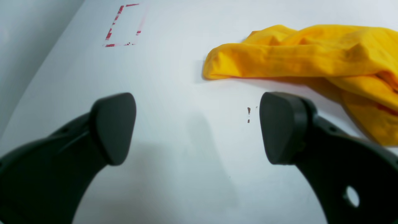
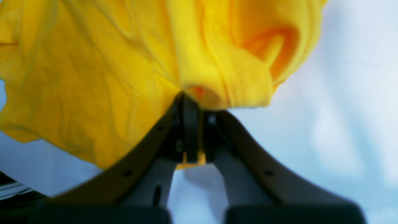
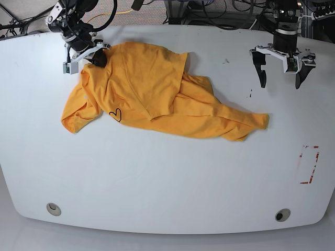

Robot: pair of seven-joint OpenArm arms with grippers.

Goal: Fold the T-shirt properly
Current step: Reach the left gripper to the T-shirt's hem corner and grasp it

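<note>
The orange-yellow T-shirt [image 3: 152, 91] lies crumpled across the middle of the white table [image 3: 167, 178], with a small black heart outline [image 3: 115, 114] showing near its left part. My right gripper [image 3: 98, 55] is at the shirt's far-left top edge, shut on a pinch of the T-shirt [image 2: 199, 90], whose fabric bunches right at the closed jaws. My left gripper [image 3: 280, 78] hovers open over bare table at the far right, apart from the cloth. In the left wrist view its fingers [image 1: 115, 127] stand wide apart, with the T-shirt [image 1: 298, 59] beyond them to the right.
A red dashed rectangle mark [image 3: 309, 164] sits near the table's right edge, also seen as a red mark [image 1: 122, 26] in the left wrist view. Two round holes [image 3: 52, 208] lie along the front edge. Cables hang behind the table.
</note>
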